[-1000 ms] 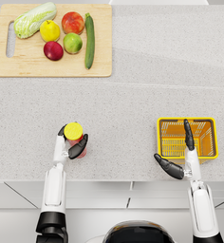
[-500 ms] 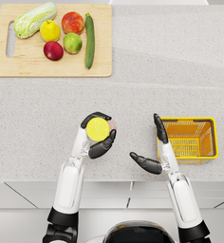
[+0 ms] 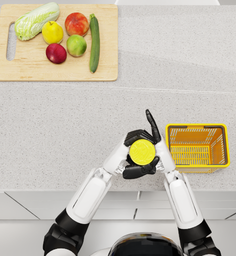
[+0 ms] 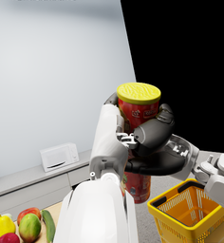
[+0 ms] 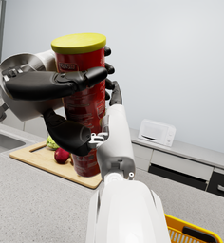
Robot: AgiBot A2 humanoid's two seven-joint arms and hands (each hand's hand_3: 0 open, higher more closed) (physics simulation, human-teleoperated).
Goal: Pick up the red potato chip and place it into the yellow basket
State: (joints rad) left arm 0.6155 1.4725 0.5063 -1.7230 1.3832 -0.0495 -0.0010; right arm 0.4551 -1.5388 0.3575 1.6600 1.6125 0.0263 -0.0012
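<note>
Left hand (image 3: 135, 159) grips upright chip can (image 3: 142, 152), right hand (image 3: 157, 145) alongside.

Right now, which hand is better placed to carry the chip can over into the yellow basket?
Probably the right hand: it is already against the red chip can and sits on the side of the yellow basket. The left hand, which grips the can, would have to reach across.

In the head view, the chip can (image 3: 142, 152) sits low and centre, upright between the left hand (image 3: 135, 159) and right hand (image 3: 157, 146), off the counter (image 3: 140, 70). The basket (image 3: 197, 145) lies just right of them. The cutting board (image 3: 55, 42) with produce fills the upper left, well apart.
</note>
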